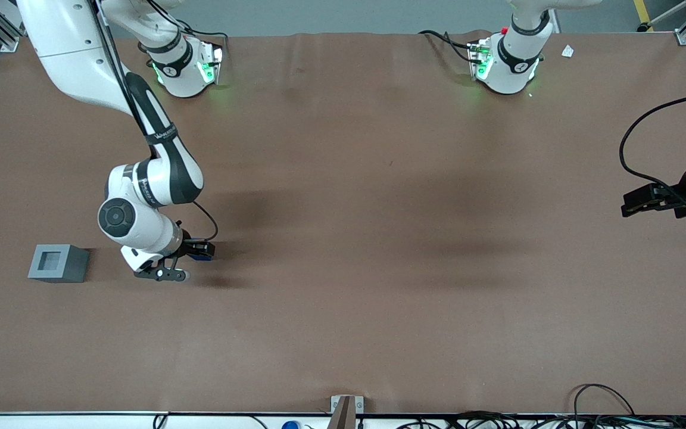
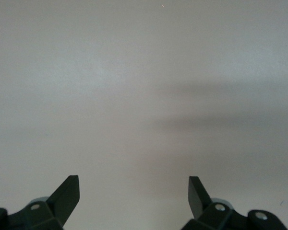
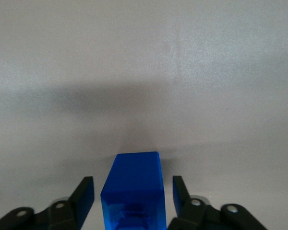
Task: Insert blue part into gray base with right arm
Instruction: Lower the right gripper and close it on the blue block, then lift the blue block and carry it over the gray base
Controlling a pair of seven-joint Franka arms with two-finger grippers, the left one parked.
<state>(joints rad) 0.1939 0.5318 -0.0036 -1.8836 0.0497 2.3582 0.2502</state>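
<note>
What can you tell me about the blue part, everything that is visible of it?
The blue part is a small bright blue block, glossy like plastic, with flat faces and straight edges. It sits between the two fingers of the open claw, with a gap on each side. It lies beside the gray base, apart from it.

The parked gripper (image 2: 134,194) is seen from its own wrist, held over a plain, pale table surface (image 2: 134,62). Its two dark fingers (image 2: 67,194) are held well apart, and nothing is gripped between them; only bare surface is shown in the gap. A soft, wide shadow (image 2: 221,120) is cast across the surface. A tiny pale speck (image 2: 162,6) is seen on it, well apart from the fingertips.
</note>
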